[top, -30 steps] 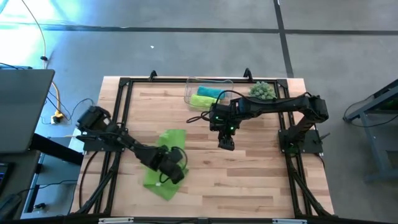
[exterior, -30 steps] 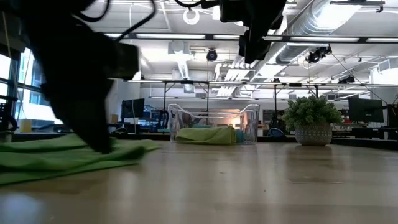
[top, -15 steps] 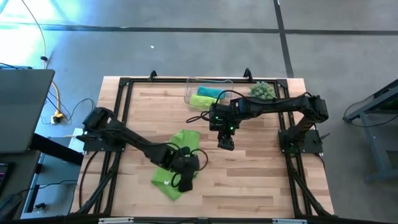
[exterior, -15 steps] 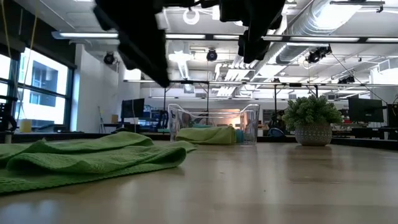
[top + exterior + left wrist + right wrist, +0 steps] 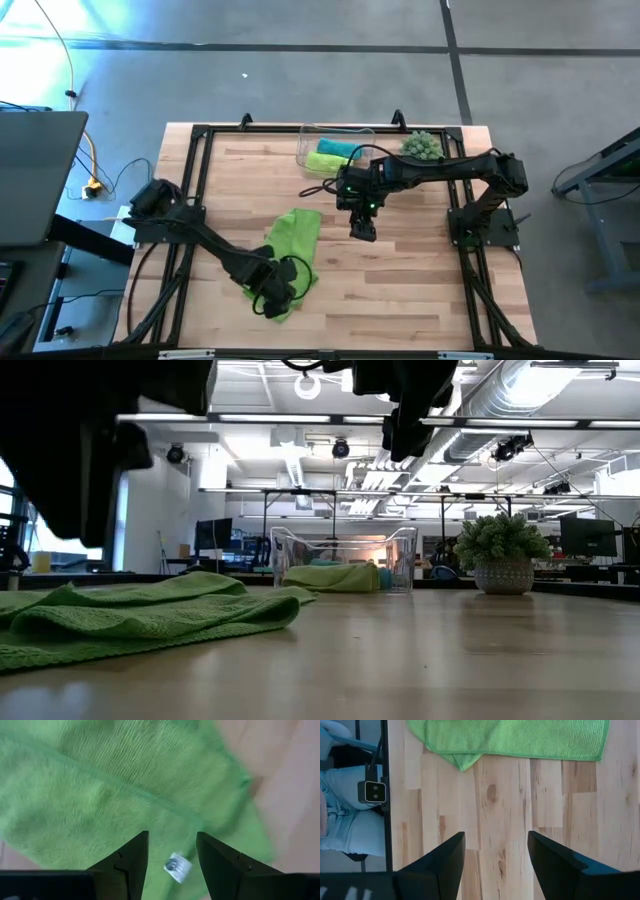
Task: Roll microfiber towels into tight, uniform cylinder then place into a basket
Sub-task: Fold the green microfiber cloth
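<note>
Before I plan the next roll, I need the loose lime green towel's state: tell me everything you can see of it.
The lime green towel is a soft, finely ribbed microfiber cloth lying unrolled on the wooden table, on its near left part. It is rumpled, with one edge folded over into low ridges. A small white tag shows near one edge. The left gripper hangs just above it, open, holding nothing.

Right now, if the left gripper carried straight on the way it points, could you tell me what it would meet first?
Most likely the lime green towel. The left gripper is open and points down at the cloth, with a small white tag showing between its fingers. How much gap remains above the fabric is hard to judge.
</note>
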Controlling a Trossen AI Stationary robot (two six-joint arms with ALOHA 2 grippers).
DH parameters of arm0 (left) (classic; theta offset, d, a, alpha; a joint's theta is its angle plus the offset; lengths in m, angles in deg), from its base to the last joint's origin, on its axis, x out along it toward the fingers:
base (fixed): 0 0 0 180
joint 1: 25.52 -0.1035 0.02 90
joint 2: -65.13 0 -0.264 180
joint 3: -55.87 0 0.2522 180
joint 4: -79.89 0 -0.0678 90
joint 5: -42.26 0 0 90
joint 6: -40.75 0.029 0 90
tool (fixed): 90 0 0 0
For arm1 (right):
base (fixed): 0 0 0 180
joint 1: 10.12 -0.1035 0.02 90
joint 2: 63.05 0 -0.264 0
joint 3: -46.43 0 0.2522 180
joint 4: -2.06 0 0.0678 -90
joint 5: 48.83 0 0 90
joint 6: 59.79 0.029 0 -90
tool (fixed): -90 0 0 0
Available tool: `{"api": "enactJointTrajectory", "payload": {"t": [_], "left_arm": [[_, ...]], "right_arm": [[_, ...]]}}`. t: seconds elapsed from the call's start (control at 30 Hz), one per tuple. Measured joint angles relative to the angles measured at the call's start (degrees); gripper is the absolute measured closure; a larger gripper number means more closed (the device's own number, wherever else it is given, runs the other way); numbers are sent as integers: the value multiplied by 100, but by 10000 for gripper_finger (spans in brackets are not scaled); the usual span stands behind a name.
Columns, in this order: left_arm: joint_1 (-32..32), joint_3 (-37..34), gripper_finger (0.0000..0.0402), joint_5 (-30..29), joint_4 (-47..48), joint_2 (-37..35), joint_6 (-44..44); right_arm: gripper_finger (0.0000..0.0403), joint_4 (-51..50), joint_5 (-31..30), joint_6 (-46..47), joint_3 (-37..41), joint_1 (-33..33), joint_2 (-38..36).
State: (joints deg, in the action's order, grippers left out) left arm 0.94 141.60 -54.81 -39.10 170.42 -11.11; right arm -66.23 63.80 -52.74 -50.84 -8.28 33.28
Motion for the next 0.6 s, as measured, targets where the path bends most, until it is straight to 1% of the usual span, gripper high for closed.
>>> {"api": "enactJointTrajectory", "payload": {"t": [0.13, 0.27, 0.37, 0.5, 0.6], "left_arm": [[108, -242, 245, -108, -140, 230, -285], [110, -272, 245, -108, -235, 527, -349], [110, -255, 245, -148, -369, 674, -290], [45, -252, 245, -357, -906, 775, 13], [-50, -256, 245, -677, -1525, 801, 264]], "right_arm": [[195, 12, 0, 1, 0, 0, 3], [195, 108, -4, -1, -4, 0, 4], [195, 473, -39, -233, -4, 0, 4], [195, 902, -45, -445, -4, 0, 4], [195, 1130, -47, -447, -4, 0, 4]]}}
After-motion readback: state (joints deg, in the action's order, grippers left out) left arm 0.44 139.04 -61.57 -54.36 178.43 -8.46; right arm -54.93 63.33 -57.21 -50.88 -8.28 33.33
